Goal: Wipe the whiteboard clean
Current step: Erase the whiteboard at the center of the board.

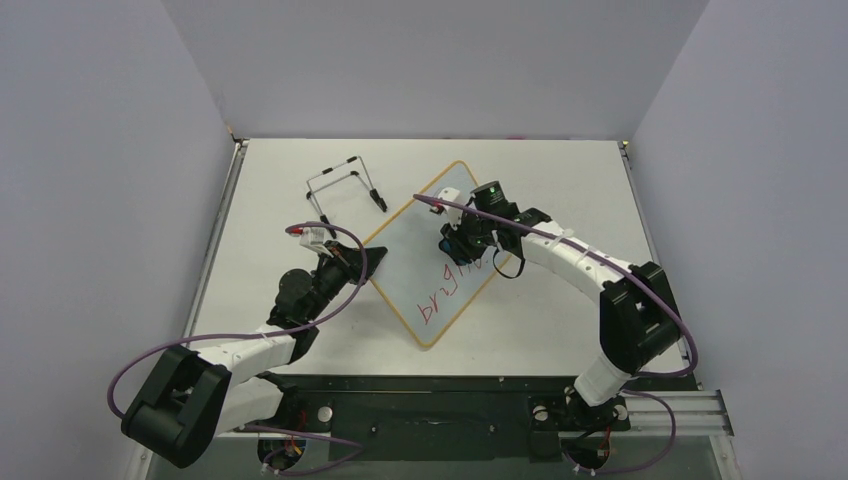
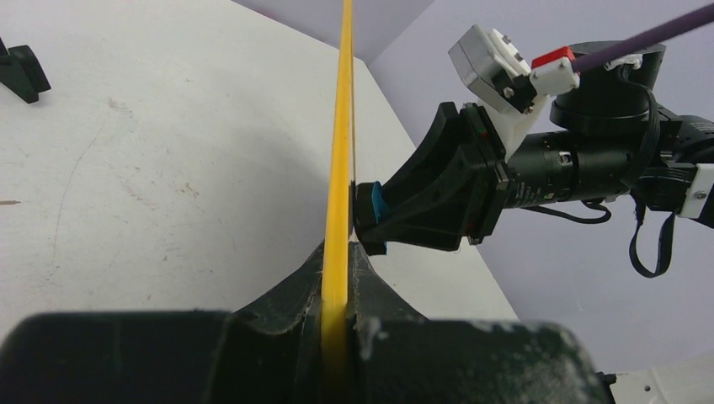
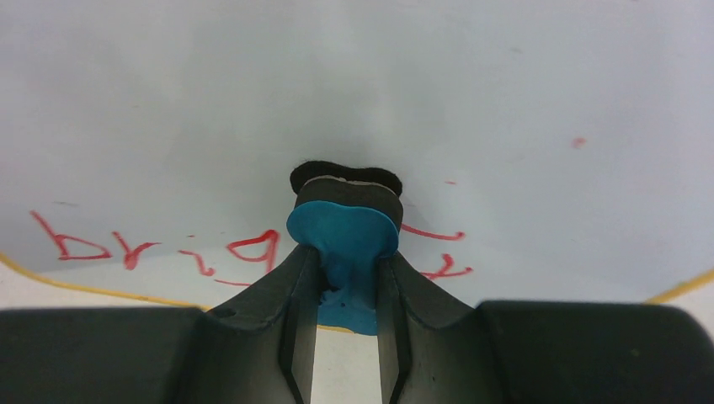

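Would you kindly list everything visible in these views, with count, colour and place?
whiteboard: one, white face, tan-yellow frame, red writing; mid-table.
eraser: one, blue with black pad; pressed against the whiteboard's face.
wire stand: one, silver-grey with black feet and pads; far left of the table.
table: one, white; under everything.
left gripper: one, black; shut on the whiteboard's edge.
right gripper: one, black; shut on the eraser.

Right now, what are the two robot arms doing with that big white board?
They are cleaning it. The left gripper is shut on the yellow edge of the whiteboard, holding it. The right gripper pinches a blue eraser and presses it against the white face, right by the red writing. The letters are not wiped off yet.
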